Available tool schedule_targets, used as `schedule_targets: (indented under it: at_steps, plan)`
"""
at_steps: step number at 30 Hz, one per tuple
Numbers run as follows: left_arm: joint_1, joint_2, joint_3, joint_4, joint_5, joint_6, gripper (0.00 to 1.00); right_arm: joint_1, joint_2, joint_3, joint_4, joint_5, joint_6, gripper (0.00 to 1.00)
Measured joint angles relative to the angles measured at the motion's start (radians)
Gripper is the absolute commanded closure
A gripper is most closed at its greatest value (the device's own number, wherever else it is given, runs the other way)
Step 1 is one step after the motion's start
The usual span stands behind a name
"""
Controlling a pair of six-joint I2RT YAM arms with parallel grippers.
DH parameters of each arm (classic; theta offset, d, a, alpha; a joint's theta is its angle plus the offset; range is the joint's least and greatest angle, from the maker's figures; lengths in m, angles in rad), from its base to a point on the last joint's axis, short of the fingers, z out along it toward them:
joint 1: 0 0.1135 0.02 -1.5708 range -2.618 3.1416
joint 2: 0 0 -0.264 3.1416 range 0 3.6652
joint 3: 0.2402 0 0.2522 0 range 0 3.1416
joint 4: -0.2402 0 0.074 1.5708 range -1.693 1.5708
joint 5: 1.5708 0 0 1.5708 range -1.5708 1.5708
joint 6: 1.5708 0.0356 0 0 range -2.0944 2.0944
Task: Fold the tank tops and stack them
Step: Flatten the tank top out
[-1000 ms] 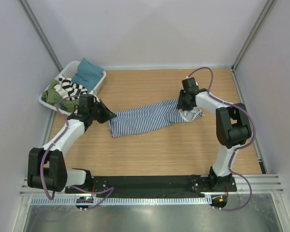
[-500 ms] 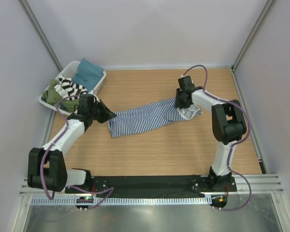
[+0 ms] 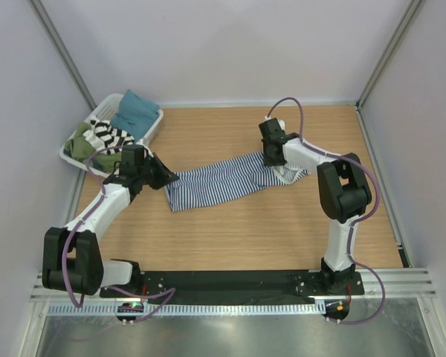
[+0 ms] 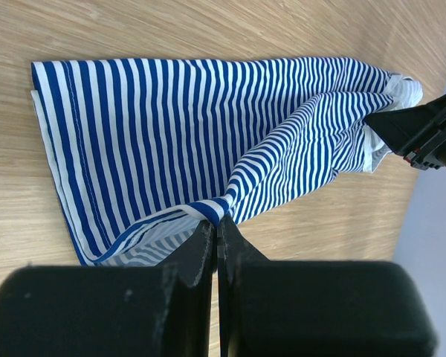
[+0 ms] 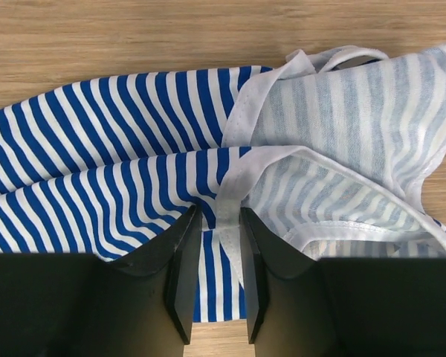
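Observation:
The navy-and-white thin-striped tank top point(image 3: 223, 182) lies stretched in a slanting band across the middle of the table. My left gripper point(image 3: 171, 177) is at its left end, shut on a pinched fold of the hem point(image 4: 217, 223). At the strap end, my right gripper point(image 3: 271, 158) is down on the cloth. Its jaws stand partly open astride a white-edged strap point(image 5: 219, 216), and the cloth lies flat between the fingers point(image 5: 180, 260). The broad black-and-white striped tank top point(image 3: 110, 135) lies crumpled in the basket.
The white slatted basket point(image 3: 157, 119) stands at the back left corner and also holds a teal cloth point(image 3: 134, 110) and a green cloth point(image 3: 80, 146). Walls close the table on the left, back and right. The right gripper's black body point(image 4: 424, 134) shows in the left wrist view.
My right gripper has slid left along the strap end and its jaws have narrowed a little. The left arm and its grip have not moved.

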State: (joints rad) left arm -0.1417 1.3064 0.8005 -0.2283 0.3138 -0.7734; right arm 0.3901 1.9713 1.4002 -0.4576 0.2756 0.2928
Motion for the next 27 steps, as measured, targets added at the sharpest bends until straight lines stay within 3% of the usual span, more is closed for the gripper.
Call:
schedule_targets:
  at_steps: [6, 11, 15, 18, 20, 22, 27]
  plan:
    - [0.000, 0.000, 0.000, 0.000, 0.000, 0.000, 1.00, 0.010, 0.025, 0.030, -0.013, 0.040, -0.016, 0.58]
    - [0.000, 0.000, 0.000, 0.000, 0.000, 0.000, 1.00, 0.012, 0.050, 0.075, -0.025, 0.054, -0.034, 0.58]
    - [0.000, 0.000, 0.000, 0.000, 0.000, 0.000, 1.00, 0.014, 0.051, 0.084, -0.022, 0.048, -0.042, 0.69]
    - [0.000, 0.000, 0.000, 0.000, 0.000, 0.001, 1.00, 0.014, 0.055, 0.083, -0.019, 0.018, -0.046, 0.72]
    - [0.000, 0.000, 0.000, 0.000, 0.000, 0.001, 1.00, 0.014, 0.055, 0.073, -0.007, -0.008, -0.047, 0.71]
    - [0.000, 0.000, 0.000, 0.000, 0.000, 0.003, 1.00, 0.014, 0.055, 0.061, -0.003, -0.024, -0.044, 0.62]
    - [0.000, 0.000, 0.000, 0.000, 0.000, 0.005, 1.00, 0.013, 0.055, 0.027, 0.004, -0.028, -0.041, 0.60]
